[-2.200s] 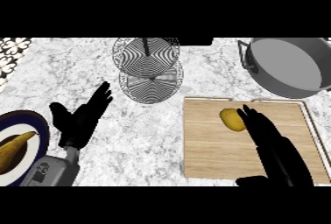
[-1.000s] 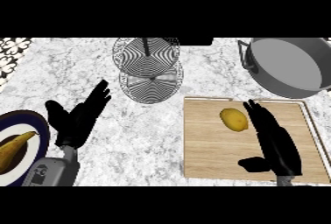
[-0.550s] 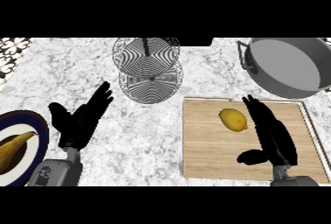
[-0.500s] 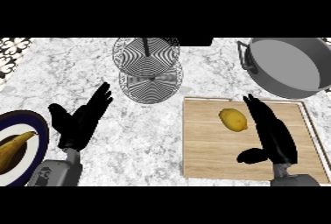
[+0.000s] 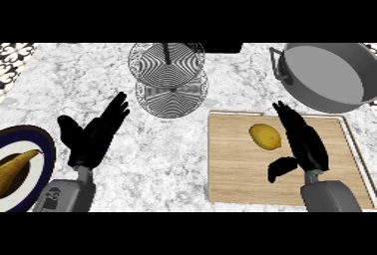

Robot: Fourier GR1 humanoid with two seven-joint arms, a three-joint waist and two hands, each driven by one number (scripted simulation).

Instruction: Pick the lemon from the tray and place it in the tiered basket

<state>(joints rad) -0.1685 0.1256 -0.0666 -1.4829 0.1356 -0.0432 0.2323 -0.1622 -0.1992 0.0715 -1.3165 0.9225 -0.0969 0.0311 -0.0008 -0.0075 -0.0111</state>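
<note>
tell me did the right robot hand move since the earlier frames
Yes. The right robot hand has moved forward toward the far edge of the wooden tray; its fingertips, earlier beside the lemon, now lie beyond it, open.

Kitchen: marble counter (image 5: 177,149) w/ grey pot (image 5: 327,74), wooden tray (image 5: 243,169), wire tiered basket (image 5: 169,79).

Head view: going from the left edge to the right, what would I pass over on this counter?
Dark blue-rimmed plate holding a yellow-brown fruit → black left robot hand → round wire tiered basket → yellow lemon on the wooden tray → black right robot hand → grey metal pot.
</note>
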